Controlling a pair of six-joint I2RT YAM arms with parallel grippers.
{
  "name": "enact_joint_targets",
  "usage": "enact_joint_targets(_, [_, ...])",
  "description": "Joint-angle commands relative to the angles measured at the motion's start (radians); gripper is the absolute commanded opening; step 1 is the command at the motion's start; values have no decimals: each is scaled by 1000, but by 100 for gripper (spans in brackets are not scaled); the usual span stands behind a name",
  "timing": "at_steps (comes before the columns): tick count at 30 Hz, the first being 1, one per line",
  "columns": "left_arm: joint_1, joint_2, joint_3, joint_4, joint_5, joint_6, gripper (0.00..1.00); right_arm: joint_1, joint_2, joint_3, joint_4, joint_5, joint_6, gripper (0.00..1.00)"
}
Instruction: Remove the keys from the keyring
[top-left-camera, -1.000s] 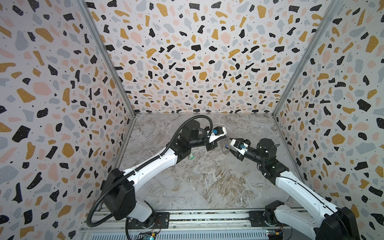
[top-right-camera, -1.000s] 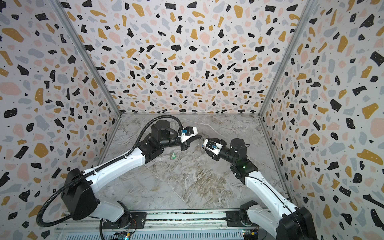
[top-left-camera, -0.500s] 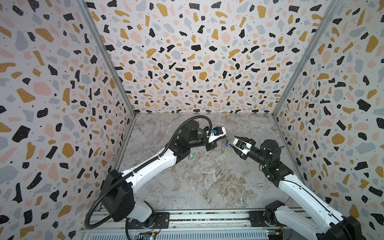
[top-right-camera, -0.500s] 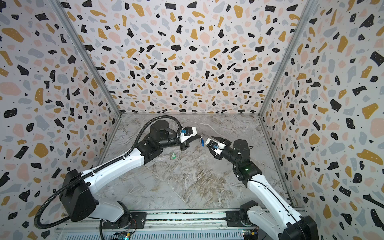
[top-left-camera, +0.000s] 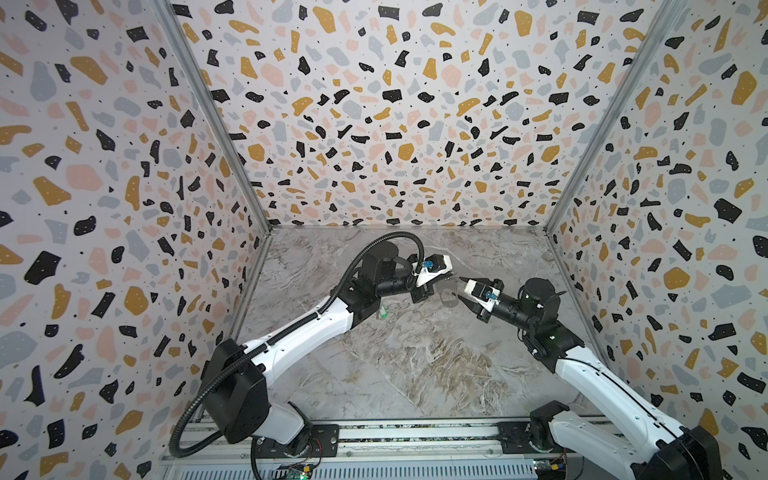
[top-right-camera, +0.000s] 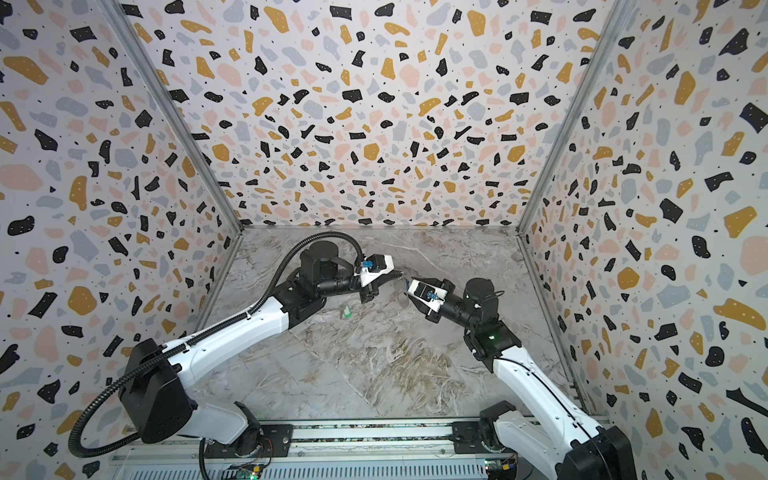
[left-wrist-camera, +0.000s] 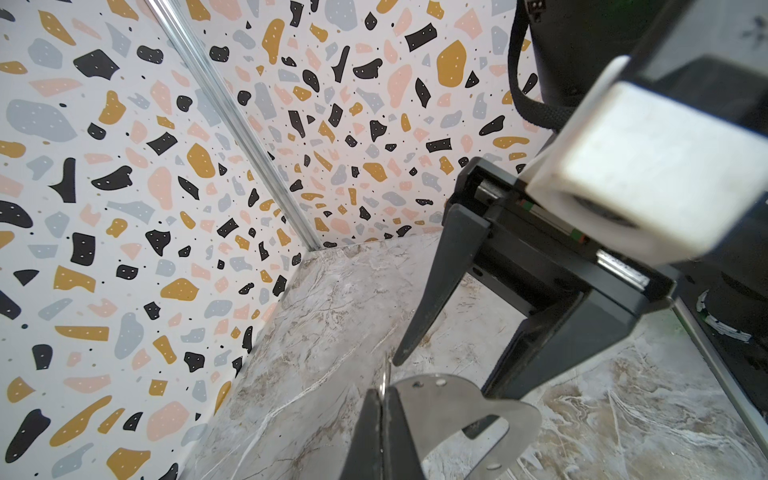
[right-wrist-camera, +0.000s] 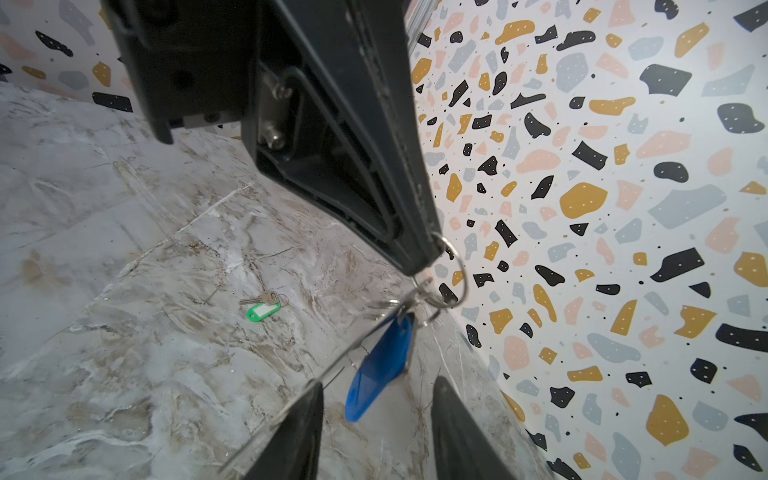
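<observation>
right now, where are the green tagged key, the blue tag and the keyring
green tagged key (right-wrist-camera: 262, 311), right wrist view, on its green tag
blue tag (right-wrist-camera: 380, 370), right wrist view, middle of the blue plastic
keyring (left-wrist-camera: 436, 403), left wrist view, flat metal beside the cut-out

Terrazzo-patterned walls (top-left-camera: 374, 124) enclose a grey marbled floor (top-left-camera: 415, 365).

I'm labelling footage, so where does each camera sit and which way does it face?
Top views: high in front, looking down at the marble floor; left arm and right arm show.
Left wrist: on that arm, facing past the shut left end effector and keyring toward the right end effector.
Right wrist: on its arm, facing through that open end effector toward the blue tag and green-tagged key.
Shared: each wrist view shows the opposite end effector; both top views show the green-tagged key.
</observation>
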Motion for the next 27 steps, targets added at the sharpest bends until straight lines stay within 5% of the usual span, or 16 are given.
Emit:
enact_joint_targets(1, [0, -35, -10, 35, 3, 9, 0, -5, 9, 48, 77, -20, 83, 42])
enact_joint_targets(27, [-7, -29, -10, 59, 13, 6, 0, -3, 62, 58, 99, 3, 140, 35])
